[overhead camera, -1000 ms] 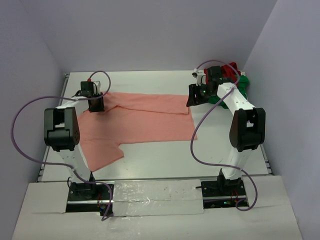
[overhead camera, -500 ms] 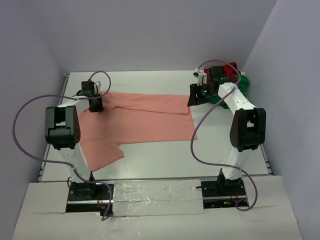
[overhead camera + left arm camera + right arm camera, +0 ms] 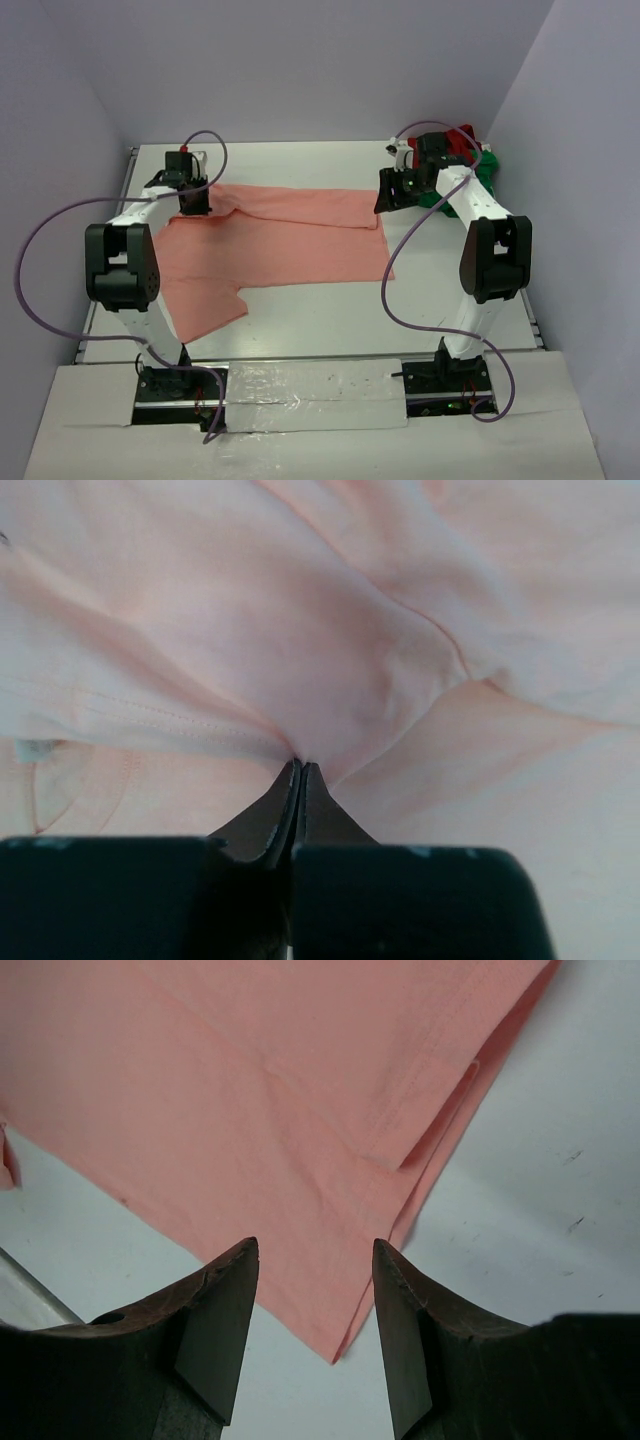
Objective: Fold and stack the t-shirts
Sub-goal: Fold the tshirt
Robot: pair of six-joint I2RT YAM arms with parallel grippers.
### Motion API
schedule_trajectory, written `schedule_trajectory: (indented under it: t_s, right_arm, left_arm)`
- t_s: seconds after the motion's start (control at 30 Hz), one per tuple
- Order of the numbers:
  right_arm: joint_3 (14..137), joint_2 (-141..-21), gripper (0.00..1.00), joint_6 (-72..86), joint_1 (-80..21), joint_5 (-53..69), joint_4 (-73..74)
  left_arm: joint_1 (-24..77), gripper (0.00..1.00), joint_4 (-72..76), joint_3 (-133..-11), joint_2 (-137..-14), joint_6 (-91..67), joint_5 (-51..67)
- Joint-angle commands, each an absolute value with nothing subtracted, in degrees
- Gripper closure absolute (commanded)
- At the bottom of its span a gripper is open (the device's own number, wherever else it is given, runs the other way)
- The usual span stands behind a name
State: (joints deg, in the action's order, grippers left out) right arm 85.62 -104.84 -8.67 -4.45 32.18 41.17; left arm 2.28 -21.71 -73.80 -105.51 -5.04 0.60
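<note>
1. Across the white tabletop (image 3: 300,320) the pink shirt (image 3: 290,235) lies spread out and takes up most of the middle. One sleeve points toward the near left edge.
2. From its base at the near edge, the left arm (image 3: 120,270) reaches to the far left corner of the pink shirt. The right arm (image 3: 495,255) reaches from its own base to the shirt's far right corner.
3. At the far right corner of the tabletop, the red shirt (image 3: 462,140) and the green shirt (image 3: 487,165) lie crumpled together in one heap. The red one is on the far side and the green one is nearer the right wall. The right arm's wrist hides part of the heap.
4. At the shirt's far left corner, the left claw (image 3: 193,205) is clamped on the pink shirt. In the left wrist view its fingers (image 3: 280,810) press together with a pinch of cloth at their tips, and creases fan out from that spot.
5. Over the shirt's right edge, the right claw (image 3: 385,195) stands partly wide. In the right wrist view its fingers (image 3: 220,1310) are apart, and the cloth's corner lies below the gap, with a small flap of hem turned over. Whether the tips touch the cloth cannot be told.
6. Along each arm, purple cables (image 3: 30,270) loop from base to wrist.
</note>
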Motion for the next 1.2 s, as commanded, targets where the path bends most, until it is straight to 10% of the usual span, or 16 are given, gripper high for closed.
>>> schedule_trajectory:
  t_s: [0.0,0.7,0.83,1.17]
  right_arm:
    - [84.64,-102.74,0.43,-9.05,-4.04,33.57,40.34]
    - [84.11,-99.32,0.43,-10.28,-3.78,32.26,41.31]
    - [84.72,-99.05,0.43,-10.37,-3.87,32.34,41.66]
    - [85.43,-98.97,0.42,-10.72,-3.69,32.52,42.63]
  left_arm:
    - [3.07,1.00,-25.39,-77.69,-101.17,-3.87,0.35]
    - [5.62,0.99,-34.89,-73.66,-96.68,-0.62,0.26]
    - [5.98,0.58,-35.77,-71.73,-96.95,1.48,0.26]
    - [5.63,0.44,-25.06,-66.27,-95.36,1.58,-10.97]
